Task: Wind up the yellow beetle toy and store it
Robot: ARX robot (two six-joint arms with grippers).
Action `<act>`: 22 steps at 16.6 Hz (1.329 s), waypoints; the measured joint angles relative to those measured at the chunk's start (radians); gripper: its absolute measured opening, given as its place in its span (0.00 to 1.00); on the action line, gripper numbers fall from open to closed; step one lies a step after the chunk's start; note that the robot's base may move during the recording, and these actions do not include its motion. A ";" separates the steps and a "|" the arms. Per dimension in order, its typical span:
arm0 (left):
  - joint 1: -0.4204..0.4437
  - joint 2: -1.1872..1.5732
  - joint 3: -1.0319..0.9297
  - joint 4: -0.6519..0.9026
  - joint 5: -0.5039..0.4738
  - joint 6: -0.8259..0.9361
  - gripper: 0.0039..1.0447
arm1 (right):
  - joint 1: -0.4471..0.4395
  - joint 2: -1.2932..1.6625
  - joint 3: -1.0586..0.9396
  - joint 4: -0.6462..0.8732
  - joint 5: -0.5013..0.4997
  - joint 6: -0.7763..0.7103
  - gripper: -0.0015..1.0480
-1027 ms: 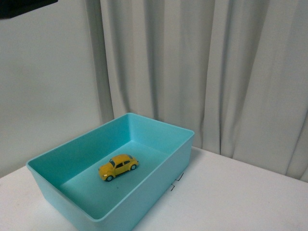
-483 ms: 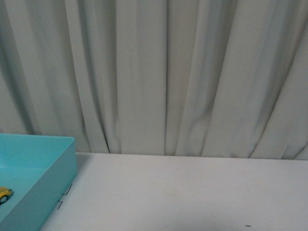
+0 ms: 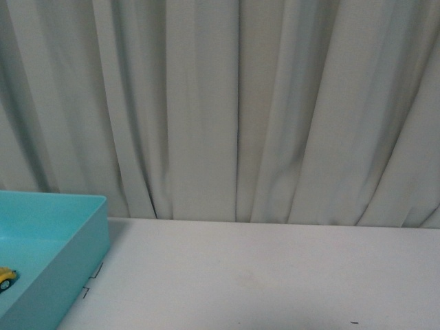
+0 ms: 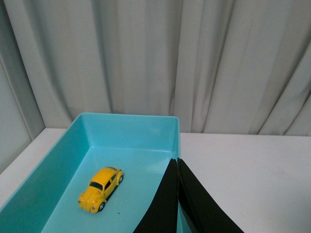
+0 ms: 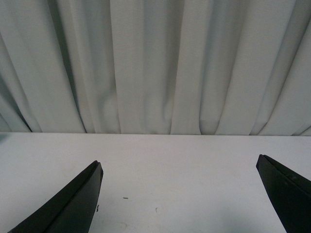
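Observation:
The yellow beetle toy (image 4: 100, 189) rests on its wheels on the floor of a turquoise bin (image 4: 129, 127). In the front view only a sliver of the toy (image 3: 5, 278) shows at the left edge, inside the bin (image 3: 82, 240). My left gripper (image 4: 177, 162) is shut and empty, its black fingers pressed together over the bin's right wall, apart from the toy. My right gripper (image 5: 179, 165) is open wide above bare white table, with nothing between its fingers. Neither arm appears in the front view.
A white table (image 3: 261, 275) runs to the right of the bin. Pale curtains (image 3: 240, 103) hang along its far edge. Small dark tape marks (image 3: 93, 280) sit on the table beside the bin's corner.
One second ago the front view was centred on the bin and toy; it has swung right, leaving the bin at the left edge. Nothing differs over the last half second.

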 joint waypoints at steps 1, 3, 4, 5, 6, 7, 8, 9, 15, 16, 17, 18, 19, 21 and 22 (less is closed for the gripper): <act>0.000 -0.006 -0.006 0.002 0.001 0.000 0.01 | 0.000 0.000 0.000 0.000 0.000 0.000 0.94; -0.001 -0.015 -0.014 0.006 0.000 0.000 0.01 | 0.000 0.000 0.000 0.000 0.000 0.000 0.94; -0.001 -0.032 -0.031 0.016 0.000 0.000 0.01 | 0.000 0.000 0.000 0.000 0.000 0.000 0.94; -0.001 -0.055 -0.055 0.000 0.001 -0.001 0.01 | 0.000 0.000 0.000 0.000 0.001 0.000 0.94; -0.001 -0.050 -0.055 0.006 0.000 -0.001 0.01 | 0.000 0.000 0.000 0.000 0.000 0.000 0.94; -0.001 -0.056 -0.055 0.013 0.001 -0.001 0.01 | 0.000 0.000 0.000 0.000 0.000 0.000 0.94; -0.001 -0.056 -0.055 0.010 0.000 -0.001 0.01 | 0.000 0.000 0.000 0.000 0.000 0.000 0.94; -0.001 -0.056 -0.055 0.010 0.000 -0.001 0.01 | 0.000 0.000 0.000 0.000 0.000 0.000 0.94; -0.001 -0.056 -0.055 0.010 0.000 -0.001 0.11 | 0.000 0.000 0.000 0.000 0.000 0.000 0.94; -0.001 -0.056 -0.055 0.010 0.000 -0.001 0.21 | 0.000 0.000 0.000 0.000 0.000 0.000 0.94; -0.001 -0.056 -0.055 0.010 0.000 -0.001 0.39 | 0.000 0.000 0.000 0.000 0.000 0.000 0.94; -0.001 -0.056 -0.055 0.010 0.000 -0.001 0.47 | 0.000 0.000 0.000 0.000 0.000 0.000 0.94; -0.001 -0.056 -0.055 0.010 0.000 -0.001 0.56 | 0.000 0.000 0.000 0.000 0.000 0.000 0.94; -0.001 -0.056 -0.055 0.010 0.000 -0.001 0.73 | 0.000 0.000 0.000 0.000 0.000 0.000 0.94; -0.001 -0.056 -0.055 0.011 0.000 -0.001 0.82 | 0.000 0.000 0.000 0.000 0.000 0.000 0.94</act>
